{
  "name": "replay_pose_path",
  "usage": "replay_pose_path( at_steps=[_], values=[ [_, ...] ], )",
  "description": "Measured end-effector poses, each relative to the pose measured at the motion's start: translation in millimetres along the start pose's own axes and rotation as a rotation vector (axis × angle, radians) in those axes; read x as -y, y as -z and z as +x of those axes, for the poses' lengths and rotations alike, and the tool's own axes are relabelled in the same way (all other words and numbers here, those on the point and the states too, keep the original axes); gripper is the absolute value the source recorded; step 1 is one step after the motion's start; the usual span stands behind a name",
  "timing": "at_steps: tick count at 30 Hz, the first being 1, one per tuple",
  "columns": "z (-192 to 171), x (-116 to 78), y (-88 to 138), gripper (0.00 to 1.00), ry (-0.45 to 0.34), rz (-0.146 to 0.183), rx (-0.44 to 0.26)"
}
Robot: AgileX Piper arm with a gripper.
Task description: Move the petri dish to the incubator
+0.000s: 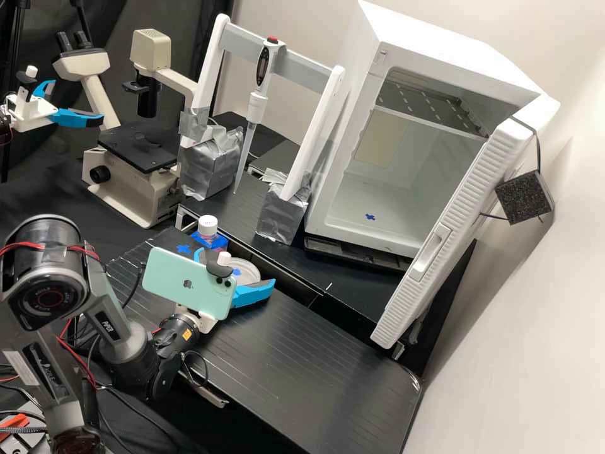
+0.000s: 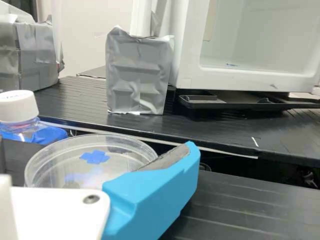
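In the high view my gripper (image 1: 236,271) is low over the near bench, its two blue fingers closed at the clear round petri dish (image 1: 250,265); a phone on the wrist hides part of the far finger. The wrist view has the gripper (image 2: 102,169) with one blue finger in front of the petri dish (image 2: 120,150), overlapping its rim. The dish lies flat with a blue tape cross on its lid. Any contact between finger and dish is unclear. The white incubator (image 1: 378,227) stands with its door wide open, a blue cross on its floor.
A white-capped bottle (image 1: 207,228) stands close beside the dish. Behind are a pipette (image 1: 257,104) on a white frame with silver-taped feet (image 1: 282,214) and a microscope (image 1: 126,183). A gap separates the near bench (image 1: 302,359) from the back one. The incubator door (image 1: 454,221) juts forward.
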Motion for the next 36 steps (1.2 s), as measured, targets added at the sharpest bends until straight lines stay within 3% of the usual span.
replay_pose_path(
  at_steps=[36],
  values=[
    [-0.6,3.0,6.3,0.00,0.025,0.010,-0.034]
  ],
)
